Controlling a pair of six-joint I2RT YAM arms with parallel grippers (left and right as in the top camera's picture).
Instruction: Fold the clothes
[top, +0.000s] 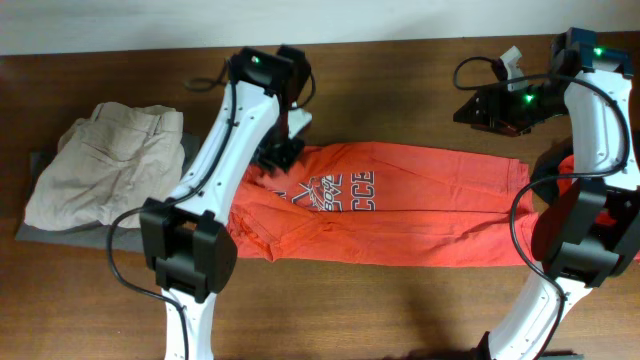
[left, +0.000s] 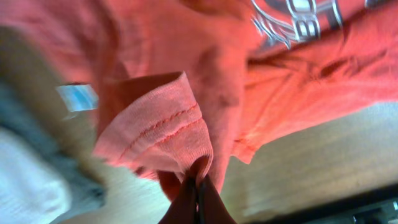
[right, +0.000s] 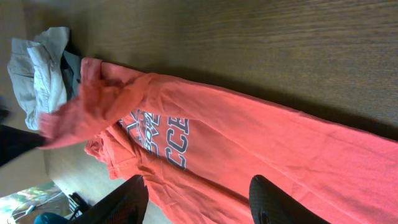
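**Two grippers, one pinch on the shirt**

Clamped together, the left gripper (left: 199, 182) pinches a sleeve hem of the orange T-shirt (top: 430, 215), holding it raised off the table (top: 400, 70). The right gripper (right: 199, 202) hangs near the shirt's other end, fingers apart and holding nothing. The shirt lies in a long band across the table, with a beige garment (top: 100, 165) piled beside it.

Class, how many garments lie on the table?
At least 3: the orange T-shirt spread mid-table, and the beige garment on a dark grey one at the left end. Others may be hidden.
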